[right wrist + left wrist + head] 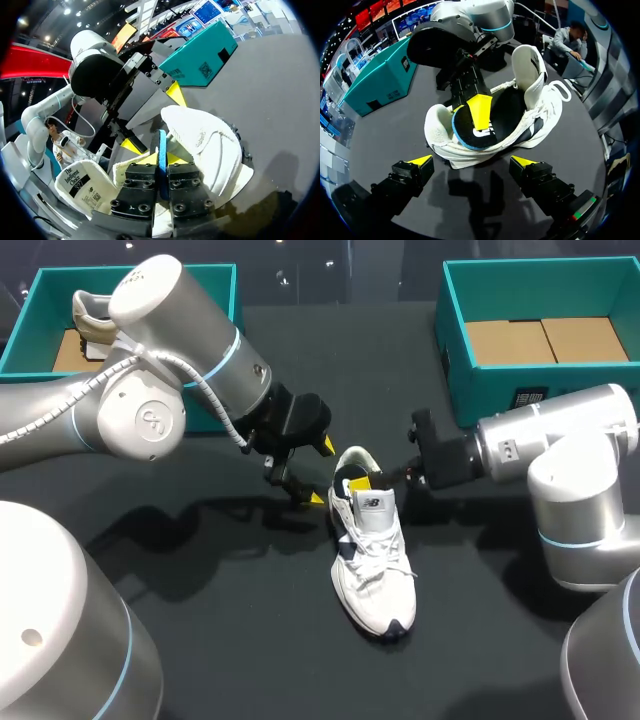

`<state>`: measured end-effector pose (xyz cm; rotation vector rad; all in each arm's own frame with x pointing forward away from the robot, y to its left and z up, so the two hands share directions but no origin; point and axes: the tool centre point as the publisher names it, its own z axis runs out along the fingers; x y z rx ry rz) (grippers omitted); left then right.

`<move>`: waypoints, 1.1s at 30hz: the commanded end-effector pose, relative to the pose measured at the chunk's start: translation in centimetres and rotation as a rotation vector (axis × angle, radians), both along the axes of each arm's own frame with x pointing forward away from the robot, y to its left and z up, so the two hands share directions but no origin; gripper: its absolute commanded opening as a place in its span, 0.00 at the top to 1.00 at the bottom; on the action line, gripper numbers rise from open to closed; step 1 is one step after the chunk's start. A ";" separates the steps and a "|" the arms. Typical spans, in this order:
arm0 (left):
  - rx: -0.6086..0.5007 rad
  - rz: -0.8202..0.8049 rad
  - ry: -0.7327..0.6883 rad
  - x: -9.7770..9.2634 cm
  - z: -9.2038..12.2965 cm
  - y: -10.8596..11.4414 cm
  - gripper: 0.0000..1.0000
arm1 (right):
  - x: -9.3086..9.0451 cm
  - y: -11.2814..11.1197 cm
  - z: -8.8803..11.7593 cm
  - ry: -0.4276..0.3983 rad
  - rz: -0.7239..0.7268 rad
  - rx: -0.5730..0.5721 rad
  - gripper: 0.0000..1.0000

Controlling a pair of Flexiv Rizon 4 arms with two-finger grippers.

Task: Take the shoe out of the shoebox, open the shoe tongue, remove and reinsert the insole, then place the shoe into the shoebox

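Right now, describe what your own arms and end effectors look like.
My left arm and right arm are silver-grey cylinders with light blue rings at the joints. A white braided cable runs along the left arm, whose round joint cap bears a pale logo. The left end effector and right end effector are black and blocky with yellow tips.

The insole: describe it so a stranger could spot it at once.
On the black table, find the white lace-up sneaker in the middle. At its heel opening, the right end effector pinches the flat black insole, whose thin blue edge stands out from the white lining.
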<state>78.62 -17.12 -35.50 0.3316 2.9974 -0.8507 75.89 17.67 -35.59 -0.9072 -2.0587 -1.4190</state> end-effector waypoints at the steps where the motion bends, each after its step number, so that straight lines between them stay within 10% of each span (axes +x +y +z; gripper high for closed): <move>1: 0.002 -0.001 0.000 0.0 -0.1 0.0 0.00 | -2.0 -0.4 -0.4 0.018 -0.019 -0.047 1.00; 6: 0.002 -0.001 0.000 0.0 -0.1 0.0 0.00 | -2.0 -0.3 0.3 -0.012 -0.034 -0.054 1.00; 8: 0.002 -0.001 0.000 0.0 -0.1 0.0 0.00 | -1.6 -0.2 0.9 -0.045 -0.038 -0.049 0.64; 10: 0.002 -0.001 0.000 0.0 -0.1 0.0 0.00 | -1.3 -0.2 1.4 -0.078 -0.040 -0.043 0.56; 33: 0.002 -0.001 0.000 0.0 -0.1 0.0 0.00 | 0.9 -0.4 4.8 -0.262 -0.054 -0.016 0.44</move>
